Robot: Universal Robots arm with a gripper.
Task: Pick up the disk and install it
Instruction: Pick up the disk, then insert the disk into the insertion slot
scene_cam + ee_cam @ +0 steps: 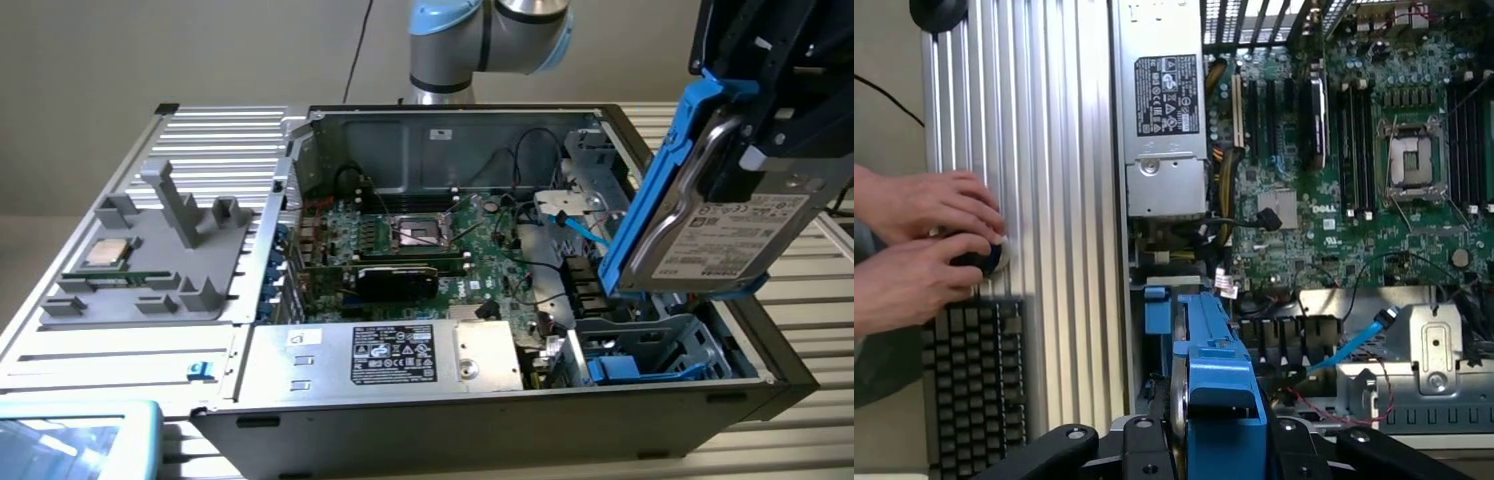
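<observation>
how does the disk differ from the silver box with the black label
The disk has a blue frame and white label; the silver box has a black label. The disk hangs tilted in the air; the silver box lies flat in the case. Both are silver-grey.

Soft, even indoor light, moderately bright, falls from above. In the exterior view the gripper (754, 165) reads as a dark, nearly featureless mass against a pale wall. The disk (721, 235) clamped in it catches light on its white label and along its blue carrier edge. Below the gripper, the open computer case (334, 420) is dimmer inside, its walls shading the motherboard (427, 250). Near the gripper, the ribbed metal table (801, 260) looks washed pale. In the wrist view the same ribs gleam in long bright streaks, while the space directly under the gripper lies in shadow.
</observation>
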